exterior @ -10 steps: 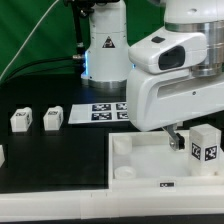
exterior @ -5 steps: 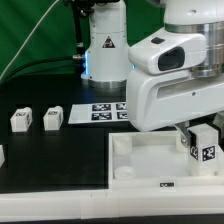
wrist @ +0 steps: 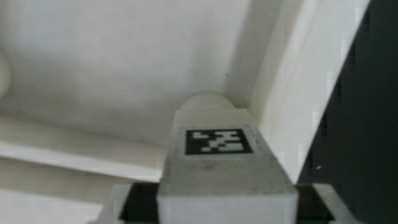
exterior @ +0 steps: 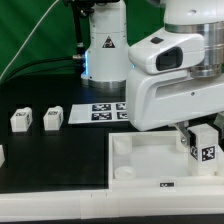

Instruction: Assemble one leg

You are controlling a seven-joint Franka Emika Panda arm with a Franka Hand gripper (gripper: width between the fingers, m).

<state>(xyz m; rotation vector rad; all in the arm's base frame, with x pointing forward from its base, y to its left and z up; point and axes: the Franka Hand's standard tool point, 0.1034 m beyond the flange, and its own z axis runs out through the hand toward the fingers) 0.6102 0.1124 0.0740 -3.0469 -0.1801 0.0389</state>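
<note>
My gripper [exterior: 197, 137] is shut on a leg [exterior: 205, 148], a small white block with a black-and-white tag, and holds it at the near right corner of the white tray [exterior: 135, 165]. In the wrist view the leg [wrist: 221, 150] fills the space between my two dark fingers [wrist: 146, 205], with the tray's wall and rim [wrist: 125, 60] beyond it. Two more legs [exterior: 21, 120] [exterior: 52, 117] stand on the black table at the exterior view's left. Whether the held leg touches the tray cannot be told.
The marker board [exterior: 100, 111] lies on the table behind the tray. The robot base [exterior: 104, 45] stands at the back. A white part [exterior: 2, 155] shows at the exterior view's left edge. My arm's large white body [exterior: 170, 80] hides the marker board's right side.
Over the last second my gripper has closed on the leg. Since half a second ago my arm has stayed still.
</note>
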